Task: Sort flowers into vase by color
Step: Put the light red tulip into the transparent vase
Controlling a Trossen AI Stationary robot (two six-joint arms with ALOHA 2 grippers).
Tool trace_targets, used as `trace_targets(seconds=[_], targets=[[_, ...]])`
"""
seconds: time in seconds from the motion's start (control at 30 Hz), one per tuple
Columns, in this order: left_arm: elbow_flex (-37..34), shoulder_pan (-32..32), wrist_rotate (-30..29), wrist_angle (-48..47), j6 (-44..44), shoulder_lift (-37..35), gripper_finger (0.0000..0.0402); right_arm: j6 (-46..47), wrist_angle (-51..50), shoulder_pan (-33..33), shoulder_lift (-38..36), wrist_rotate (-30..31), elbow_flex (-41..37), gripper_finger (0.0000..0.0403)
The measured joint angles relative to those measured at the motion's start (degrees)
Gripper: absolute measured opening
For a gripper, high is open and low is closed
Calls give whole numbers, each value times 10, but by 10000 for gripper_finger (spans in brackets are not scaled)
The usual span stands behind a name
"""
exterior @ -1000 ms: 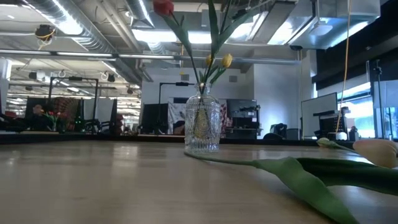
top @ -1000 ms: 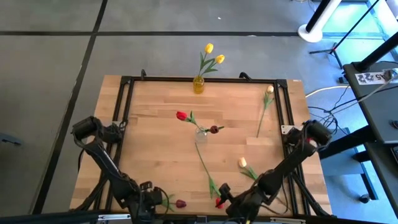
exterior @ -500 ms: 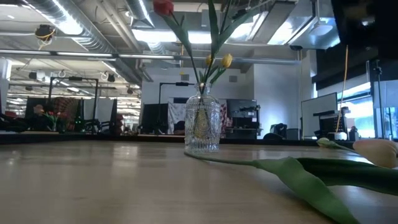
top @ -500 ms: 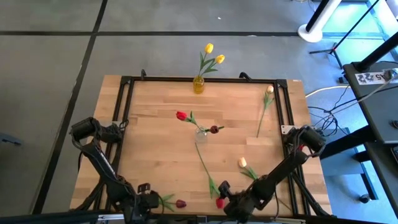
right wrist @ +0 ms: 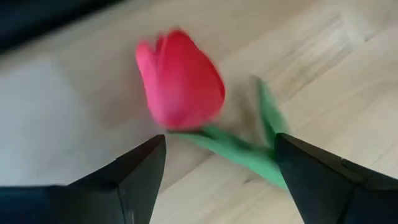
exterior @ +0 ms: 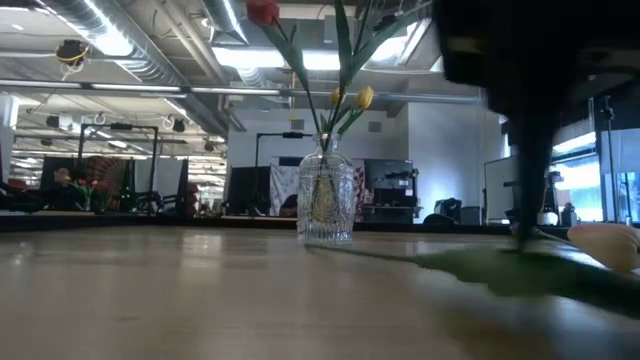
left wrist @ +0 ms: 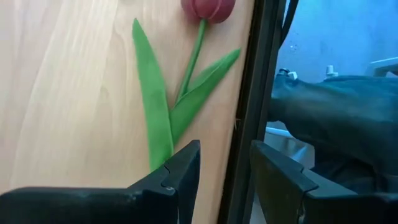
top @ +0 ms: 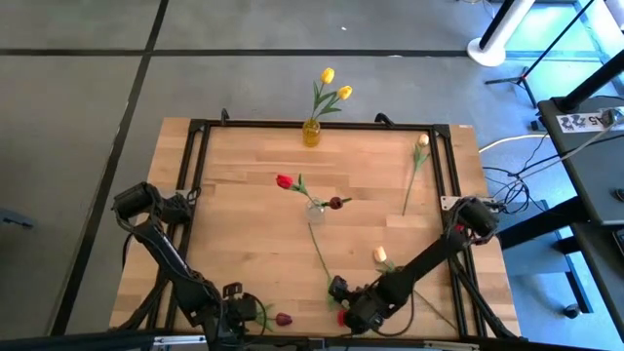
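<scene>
The red tulip [right wrist: 180,78] lies flat near the table's near edge, its head [top: 343,318] pointing nearward and its long stem [top: 322,255] running toward the table's middle. My right gripper [right wrist: 217,168] [top: 341,300] hovers open just over it, one finger on each side of the stem below the head, one finger touching its leaves. A maroon tulip [left wrist: 208,7] [top: 283,319] lies at the near edge. My left gripper [left wrist: 224,171] [top: 232,320] is open beside its leaves. A clear vase [top: 315,211] holds a red and a maroon tulip. A yellow vase [top: 311,133] holds two yellow ones.
A cream tulip [top: 380,254] lies just right of my right gripper, another cream one [top: 421,141] near the far right corner. A black frame rail [top: 200,175] borders the table top. In the low view my right arm [exterior: 540,100] looms dark beside the cream head [exterior: 605,245].
My right gripper has moved down and toward the table's far edge, coming over the red tulip's stem just behind the head. In the low view it has dropped into sight at the right. The red tulip has been nudged; the other flowers have stayed put.
</scene>
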Motion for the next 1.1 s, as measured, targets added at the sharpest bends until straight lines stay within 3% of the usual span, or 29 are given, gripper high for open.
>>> trace_targets(seconds=[0.17, 0.37, 0.7, 0.93, 1.1], targets=[[0, 7, 3, 2, 10, -1, 135, -39, 46, -24, 8, -7, -2, 274], [0, 14, -11, 2, 28, -37, 135, -37, 59, -59, 10, -61, -2, 191], [0, -2, -147, -33, 87, -143, 135, 25, 97, -68, 13, -86, 3, 20], [0, -21, -232, -74, 103, -197, 135, 54, 92, -42, 11, -24, 71, 26], [0, -50, -280, -98, 104, -209, 135, 99, 38, -24, 11, 32, 154, 7]])
